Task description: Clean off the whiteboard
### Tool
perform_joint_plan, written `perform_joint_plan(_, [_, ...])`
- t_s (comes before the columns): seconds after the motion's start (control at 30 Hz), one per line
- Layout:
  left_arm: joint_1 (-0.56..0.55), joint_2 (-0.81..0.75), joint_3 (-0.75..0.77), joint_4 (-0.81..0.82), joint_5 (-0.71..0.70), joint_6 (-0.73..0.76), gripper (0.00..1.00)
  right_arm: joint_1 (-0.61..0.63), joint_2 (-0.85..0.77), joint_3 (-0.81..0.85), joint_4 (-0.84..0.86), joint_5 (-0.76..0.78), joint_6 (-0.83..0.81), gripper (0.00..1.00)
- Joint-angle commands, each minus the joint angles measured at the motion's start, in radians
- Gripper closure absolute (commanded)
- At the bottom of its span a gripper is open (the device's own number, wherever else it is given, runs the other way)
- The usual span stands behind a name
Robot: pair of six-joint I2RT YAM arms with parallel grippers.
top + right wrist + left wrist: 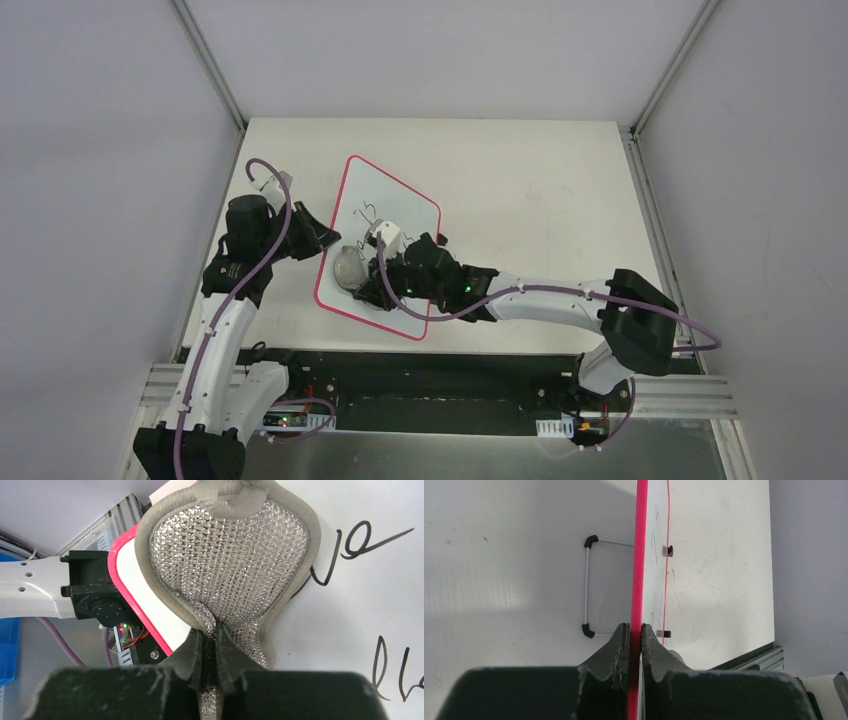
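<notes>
The whiteboard (405,205), white with a red-pink frame, is held slanted above the table, black handwriting (368,214) on its face. My left gripper (322,240) is shut on its left frame edge; the left wrist view shows the pink frame (640,555) edge-on between the jaws (634,630). My right gripper (375,278) is shut on a grey-rimmed silver mesh pad (230,555), pinched at its narrow waist (216,630). The pad is held over the board's near left part (350,265). Black strokes (355,542) lie just right of the pad, more (395,670) lower right.
A thin wire stand (587,585) with black corners shows behind the board's edge, and two small black tabs (667,551) sit on its far side. Metal rails (450,395) run along the table's near edge. Grey walls enclose the white table (540,190) on three sides.
</notes>
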Motion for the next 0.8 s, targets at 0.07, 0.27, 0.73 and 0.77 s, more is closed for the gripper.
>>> perform_joint_plan(0.07, [-0.011,-0.007,-0.012,-0.062,-0.007,-0.002,1.0,0.025,-0.011,0.015,-0.099,0.06,0.007,1.0])
perform_joint_plan(0.27, [-0.011,-0.006,-0.014,-0.06,-0.011,-0.004,1.0,0.079,0.079,0.273,-0.159,0.012,-0.074,1.0])
perform_joint_plan(0.73, [-0.011,-0.007,-0.014,-0.061,-0.012,-0.004,1.0,0.036,0.095,0.173,-0.023,0.094,0.015,1.0])
perform_joint_plan(0.77, [-0.01,-0.007,-0.014,-0.061,-0.011,-0.004,1.0,0.034,0.078,0.13,-0.018,0.103,0.03,1.0])
